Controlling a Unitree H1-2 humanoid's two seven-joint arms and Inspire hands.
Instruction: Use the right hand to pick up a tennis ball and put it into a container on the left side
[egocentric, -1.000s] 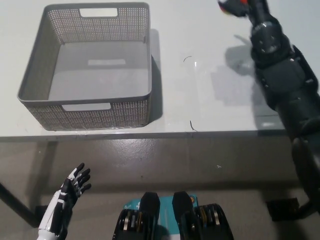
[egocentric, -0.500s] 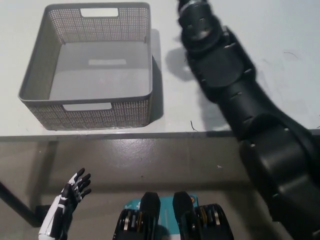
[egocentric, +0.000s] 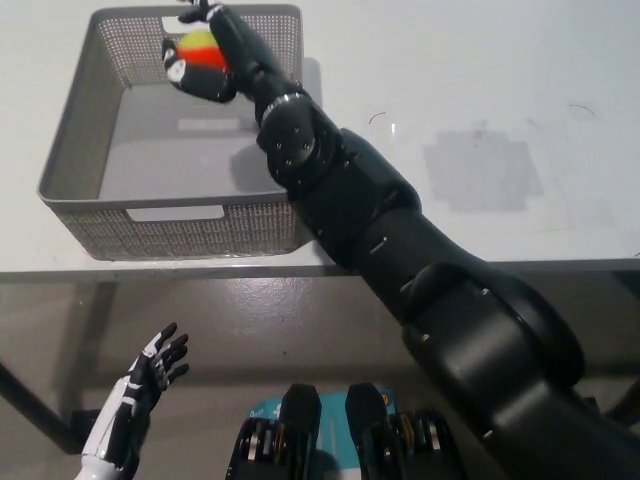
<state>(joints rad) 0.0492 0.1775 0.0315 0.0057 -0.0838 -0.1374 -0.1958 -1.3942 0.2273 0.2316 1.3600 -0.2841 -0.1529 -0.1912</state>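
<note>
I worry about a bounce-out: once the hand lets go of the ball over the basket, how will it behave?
Being round, the ball will probably roll on the flat floor of the basket. The walls look high enough to stop it. The right hand holds it above the rim, so some bounce seems likely.

Tennis ball (egocentric: 201, 52): round, yellow-green above and orange-red below, partly hidden by the dark fingers gripping it; was held above the far side of the container's interior.

Container (egocentric: 167, 232): grey perforated basket, square, with slot handles in its near and far walls; stood upright at the table's left.
</note>
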